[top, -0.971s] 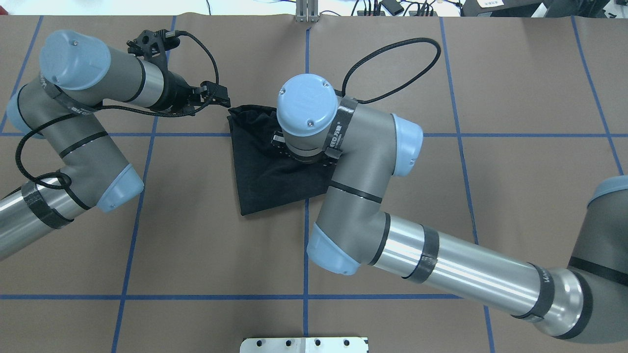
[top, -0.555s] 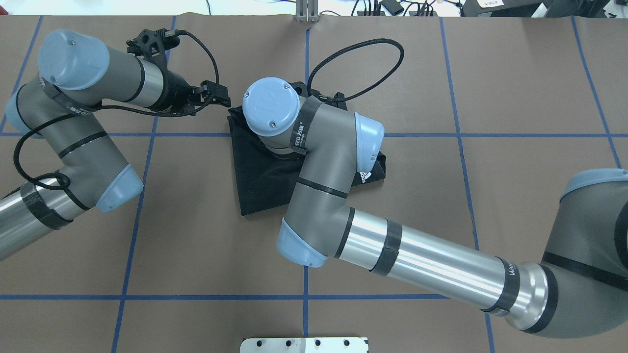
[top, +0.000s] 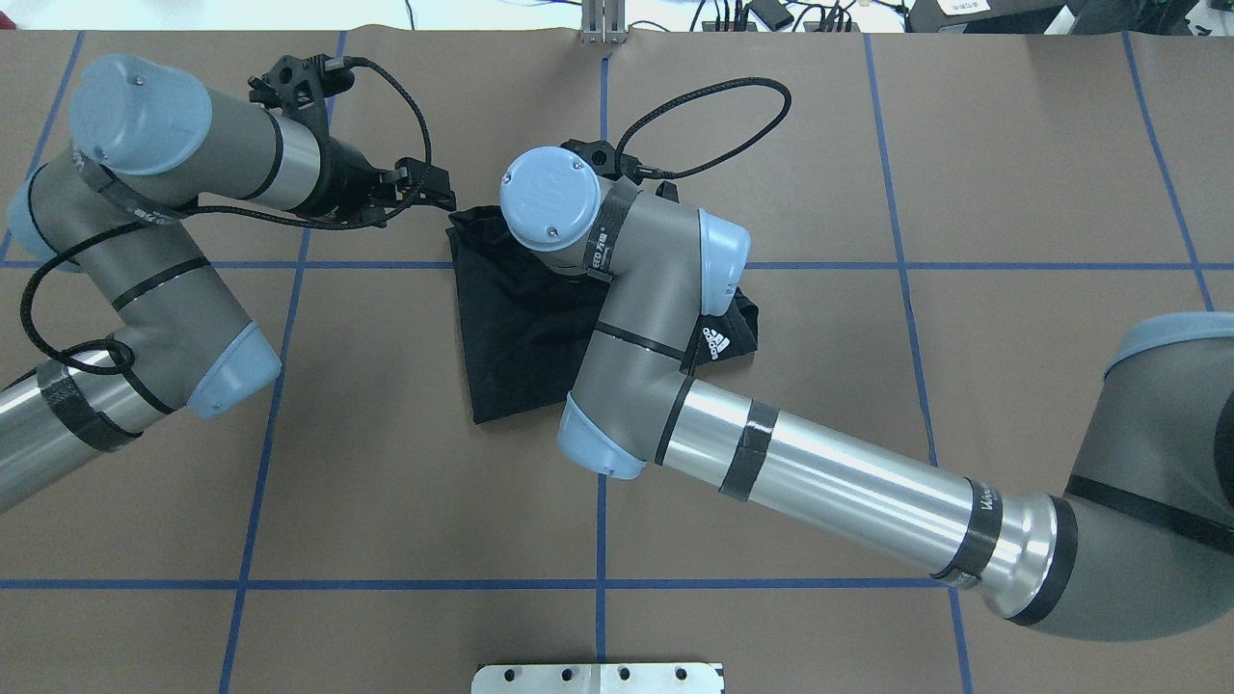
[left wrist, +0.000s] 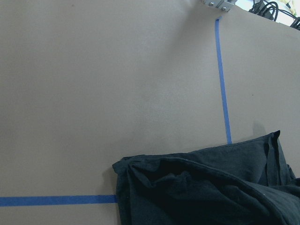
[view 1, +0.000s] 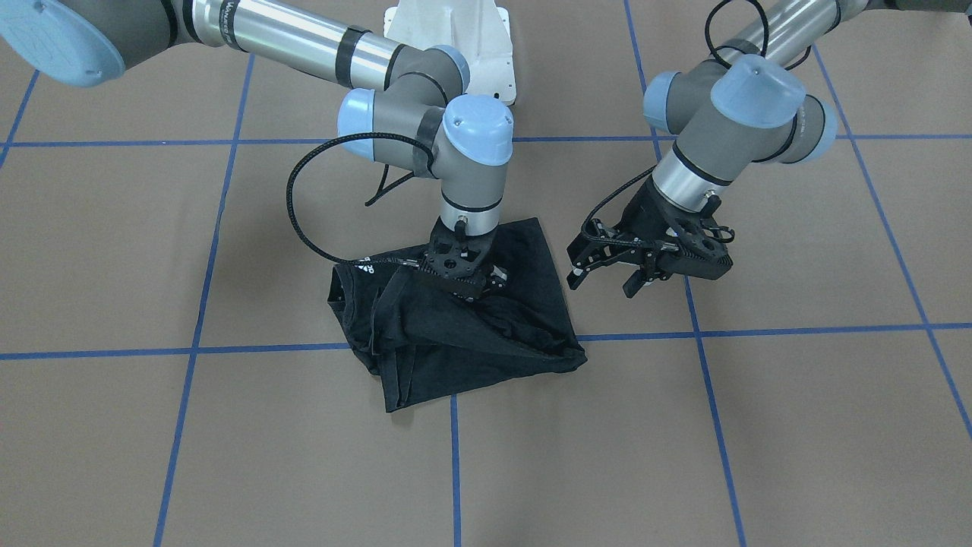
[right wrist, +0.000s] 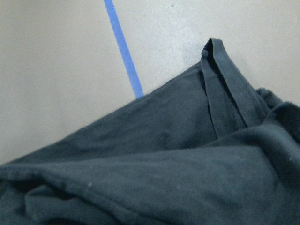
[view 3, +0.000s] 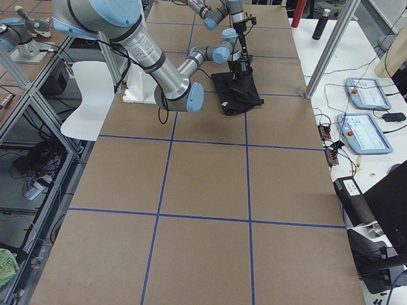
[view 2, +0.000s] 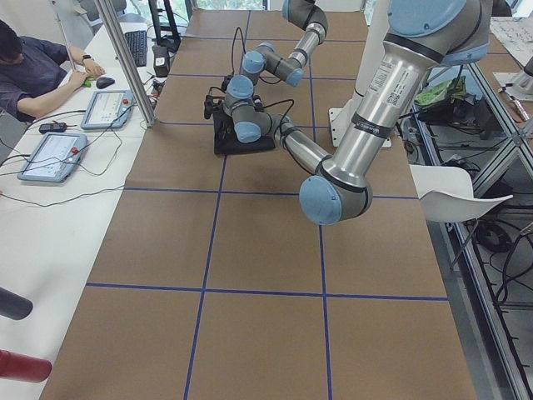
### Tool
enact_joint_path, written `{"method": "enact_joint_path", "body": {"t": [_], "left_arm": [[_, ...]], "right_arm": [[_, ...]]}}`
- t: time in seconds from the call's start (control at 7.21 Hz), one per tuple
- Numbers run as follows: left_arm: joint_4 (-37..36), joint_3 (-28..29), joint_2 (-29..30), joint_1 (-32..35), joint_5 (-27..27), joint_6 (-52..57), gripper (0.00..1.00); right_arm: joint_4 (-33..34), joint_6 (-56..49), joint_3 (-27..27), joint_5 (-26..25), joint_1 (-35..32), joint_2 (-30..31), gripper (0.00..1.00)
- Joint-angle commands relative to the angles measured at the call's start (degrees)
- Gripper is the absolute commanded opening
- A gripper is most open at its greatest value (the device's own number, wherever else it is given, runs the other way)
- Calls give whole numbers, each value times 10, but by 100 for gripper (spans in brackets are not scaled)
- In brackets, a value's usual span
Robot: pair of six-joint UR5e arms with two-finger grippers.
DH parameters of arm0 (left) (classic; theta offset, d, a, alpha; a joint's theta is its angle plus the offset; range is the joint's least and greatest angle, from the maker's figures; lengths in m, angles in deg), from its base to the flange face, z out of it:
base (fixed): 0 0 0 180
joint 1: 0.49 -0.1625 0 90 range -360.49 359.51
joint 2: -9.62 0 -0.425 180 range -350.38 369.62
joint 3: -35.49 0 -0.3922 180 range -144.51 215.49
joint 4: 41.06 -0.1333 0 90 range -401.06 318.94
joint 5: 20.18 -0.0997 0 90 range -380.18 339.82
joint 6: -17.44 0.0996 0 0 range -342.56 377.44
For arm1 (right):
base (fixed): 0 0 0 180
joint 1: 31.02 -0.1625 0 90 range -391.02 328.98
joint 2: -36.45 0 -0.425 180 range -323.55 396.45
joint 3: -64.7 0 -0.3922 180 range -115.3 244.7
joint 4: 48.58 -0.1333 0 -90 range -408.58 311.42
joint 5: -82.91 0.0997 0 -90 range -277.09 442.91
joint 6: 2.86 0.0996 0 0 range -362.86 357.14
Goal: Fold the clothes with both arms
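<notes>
The black T-shirt [view 1: 471, 342] lies bunched in a rough folded bundle at the table's centre [top: 511, 337]. Its small white logo [top: 715, 342] shows at the bundle's right edge. The chest graphic is hidden. My right gripper [view 1: 463, 285] is down on top of the bundle and looks shut on a raised fold of cloth. My own wrist hides it in the overhead view. The right wrist view shows black cloth [right wrist: 164, 154] below bare table. My left gripper [view 1: 605, 279] is open and empty, just off the shirt's far-left corner [top: 448, 191]. The left wrist view shows that corner [left wrist: 201, 192].
Brown table cover with a blue tape grid [top: 602, 501]. The white pedestal base [view 1: 448, 30] stands at the robot's side. A metal bracket [top: 598, 678] sits at the near edge and a post [top: 603, 24] at the far edge. An operator [view 2: 33, 67] sits at a side desk.
My right wrist swung left over the shirt, then back slightly toward the far edge. The shirt's right part with the white logo came into view. The left arm barely moved.
</notes>
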Motion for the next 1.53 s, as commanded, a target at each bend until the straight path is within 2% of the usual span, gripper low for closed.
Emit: {"method": "enact_joint_path", "body": {"t": [0.0,0.14,0.69,0.97,1.25,1.39], "left_arm": [[-2,-15,-11,0,2,0,100],[-2,-19,-12,0,2,-1,100],[-3,-32,-20,0,2,-1,100],[-3,-33,-20,0,10,-1,100],[-4,-33,-21,0,14,-1,100],[-28,-34,-18,5,28,1,100]], "right_arm": [[-71,-30,-89,-6,-42,-12,0],[-92,-56,-128,-4,-65,-29,0],[-93,-157,-129,5,-94,-43,0],[-95,-213,-132,-25,-95,-38,0],[-95,-255,-128,-6,-112,-38,0],[-90,-260,-122,55,-120,-31,35]]}}
